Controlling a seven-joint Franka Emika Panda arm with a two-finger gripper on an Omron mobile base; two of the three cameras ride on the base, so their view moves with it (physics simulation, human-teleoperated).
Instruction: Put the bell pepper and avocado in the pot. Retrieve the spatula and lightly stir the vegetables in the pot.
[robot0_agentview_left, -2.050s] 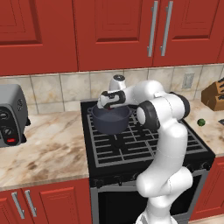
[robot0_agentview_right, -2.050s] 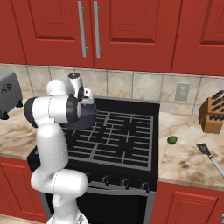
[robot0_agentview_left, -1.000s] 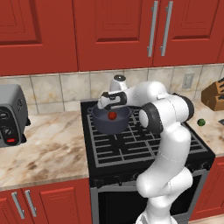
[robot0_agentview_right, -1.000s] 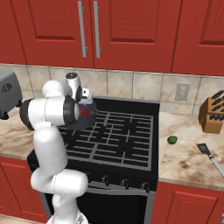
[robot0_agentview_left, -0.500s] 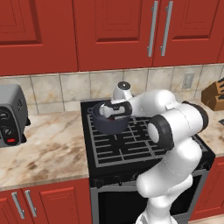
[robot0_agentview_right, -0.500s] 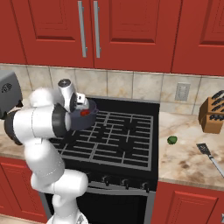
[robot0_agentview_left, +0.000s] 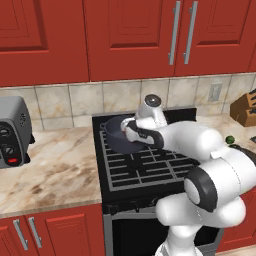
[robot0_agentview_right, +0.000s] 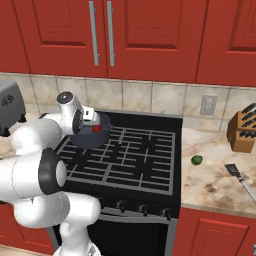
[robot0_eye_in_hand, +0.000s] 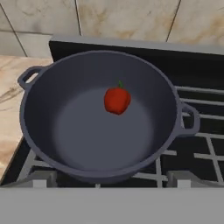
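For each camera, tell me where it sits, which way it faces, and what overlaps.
Left base view: behind-left, facing the stove; the arm rises from the lower right.
Right base view: behind-right, facing the stove; the arm rises from the lower left.
Hand view: on the hand, looking down into the pot at the bell pepper.
Shared: right base and hand views both show pot and pepper.

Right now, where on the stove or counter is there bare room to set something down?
The grates right of the pot are free, as is the counter between toaster and stove. The right counter is more crowded: avocado, spatula, knife block.
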